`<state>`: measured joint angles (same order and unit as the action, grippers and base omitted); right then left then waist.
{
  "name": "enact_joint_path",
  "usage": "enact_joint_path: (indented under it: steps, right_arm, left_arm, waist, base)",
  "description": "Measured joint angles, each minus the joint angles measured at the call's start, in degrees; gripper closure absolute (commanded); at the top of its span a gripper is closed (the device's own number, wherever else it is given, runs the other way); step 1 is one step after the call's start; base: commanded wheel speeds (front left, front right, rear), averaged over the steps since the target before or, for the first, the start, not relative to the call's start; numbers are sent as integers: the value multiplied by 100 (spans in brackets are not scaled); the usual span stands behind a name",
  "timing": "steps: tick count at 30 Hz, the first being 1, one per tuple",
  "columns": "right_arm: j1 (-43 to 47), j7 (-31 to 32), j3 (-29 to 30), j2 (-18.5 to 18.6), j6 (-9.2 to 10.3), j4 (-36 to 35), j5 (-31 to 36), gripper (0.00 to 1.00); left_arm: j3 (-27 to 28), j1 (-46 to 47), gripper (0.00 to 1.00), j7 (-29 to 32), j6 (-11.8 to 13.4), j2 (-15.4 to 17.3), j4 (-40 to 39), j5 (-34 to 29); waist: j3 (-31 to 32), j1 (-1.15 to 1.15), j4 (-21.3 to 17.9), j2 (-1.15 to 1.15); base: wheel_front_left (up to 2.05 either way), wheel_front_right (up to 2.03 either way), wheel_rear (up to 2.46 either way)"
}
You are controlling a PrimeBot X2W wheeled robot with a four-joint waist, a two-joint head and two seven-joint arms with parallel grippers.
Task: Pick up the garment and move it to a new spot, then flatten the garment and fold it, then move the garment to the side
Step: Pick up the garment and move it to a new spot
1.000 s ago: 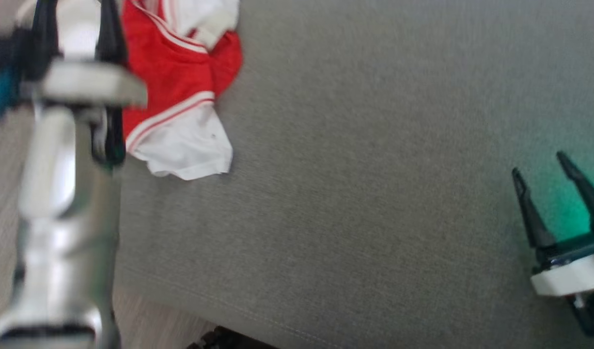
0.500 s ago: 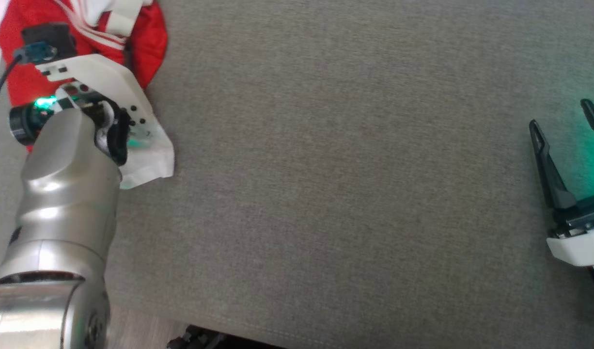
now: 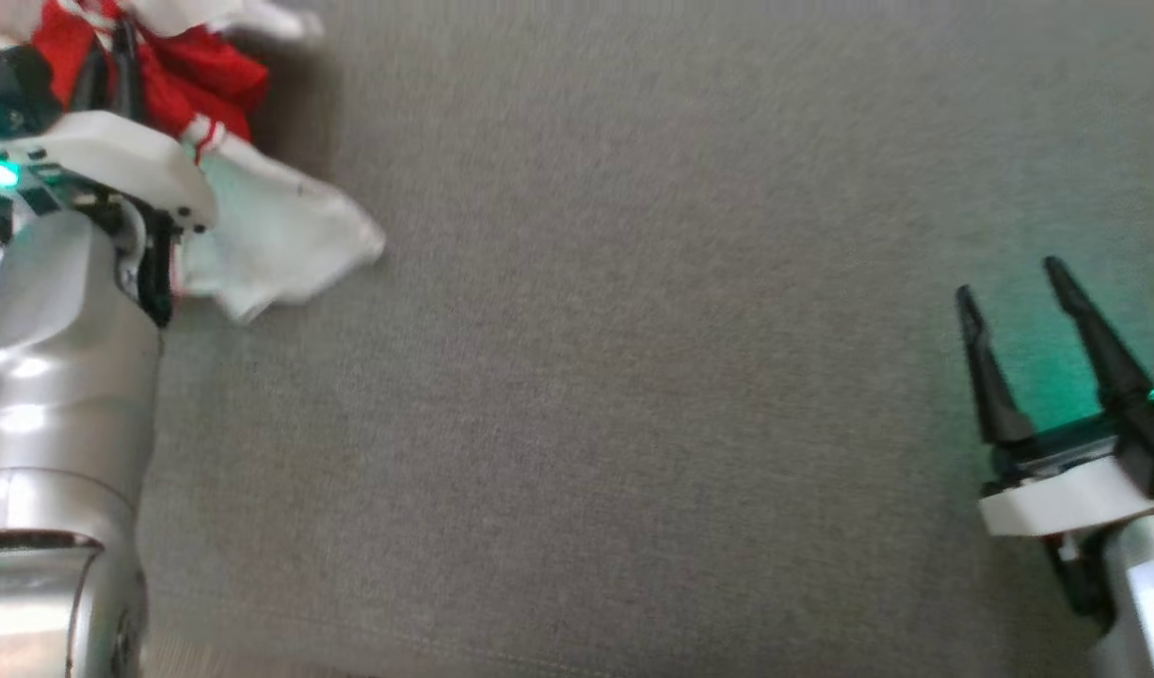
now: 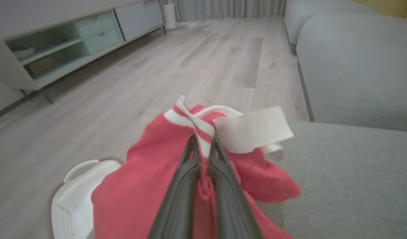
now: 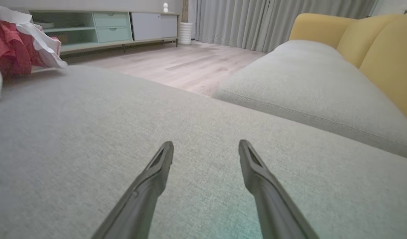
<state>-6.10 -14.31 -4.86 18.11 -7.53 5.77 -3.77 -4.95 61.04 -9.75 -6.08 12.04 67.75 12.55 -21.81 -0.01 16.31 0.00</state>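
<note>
Jaws on the left gripper [image 4: 203, 139] clamp a bunched fold of the red-and-white garment [image 4: 140, 192] for the carry, while the right gripper [image 5: 206, 143] hangs wide apart over the cushion [image 5: 74, 132].

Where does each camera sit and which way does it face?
Head view: on the head, looking down at the grey cushion; left forearm and open right end effector show.
Left wrist view: on the left wrist, facing the wooden floor; left end effector shut on the red-and-white garment.
Right wrist view: low over the cushion, facing the curtains; its spread fingers show.
Shared: both wrist views show garment and cabinet.
</note>
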Motion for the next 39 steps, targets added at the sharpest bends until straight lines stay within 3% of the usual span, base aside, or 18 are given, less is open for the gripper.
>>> enact_joint_path:
  steps: [7,11,18,22,26,31,32,33,34,39]
  right_arm:
    - [137,-5,-192,-464,0,4,-27,0]
    - [261,-5,-291,-711,0,35,-53,0]
    - [498,-5,-417,-1000,0,48,-76,0]
    - [538,-5,-476,-1094,0,-16,-76,0]
    - [538,-5,-528,-1207,0,-94,-76,0]
    - [446,-5,-601,-1285,0,-123,-78,0]
    - [402,-5,-615,-1308,0,-122,-78,0]
    - [370,-5,-616,-1324,0,-120,-78,0]
    - [352,-5,-612,-1333,0,-110,-85,0]
    - [363,-5,-482,-1346,0,20,-129,0]
  left_arm:
    - [-360,260,100,-99,-104,120,-376,-147]
    - [-677,308,100,-33,-110,82,-820,-105]
    - [-1604,95,100,572,-151,-62,-2232,706]
    - [-2005,-298,100,928,-151,-43,-3014,1135]
    - [-2366,-1116,100,1009,-140,-23,-3441,1140]
    - [-2685,-2267,100,400,-38,-354,-3277,1133]
    - [-2776,-2486,94,234,-25,-424,-3186,1105]
    - [-2840,-2680,52,69,26,-505,-3087,1099]
    - [-2869,-2849,3,-60,96,-582,-2993,1099]
    - [-2861,-3248,0,-417,433,-811,-2941,1106]
  waist:
    - [616,-1,-372,0]
    - [948,0,-782,0]
    - [1453,-1,-1636,0]
    - [1593,0,-2131,0]
    - [1551,0,-2628,0]
    - [1216,3,-2859,0]
    - [1160,2,-2894,0]
    - [1113,2,-2927,0]
    - [1079,2,-2955,0]
    - [1166,2,-2903,0]
  base:
    - [0,0,0]
    - [0,0,0]
    - [0,0,0]
    - [0,0,0]
    - [0,0,0]
    - [0,0,0]
    - [0,0,0]
    - [0,0,0]
    - [0,0,0]
    - [0,0,0]
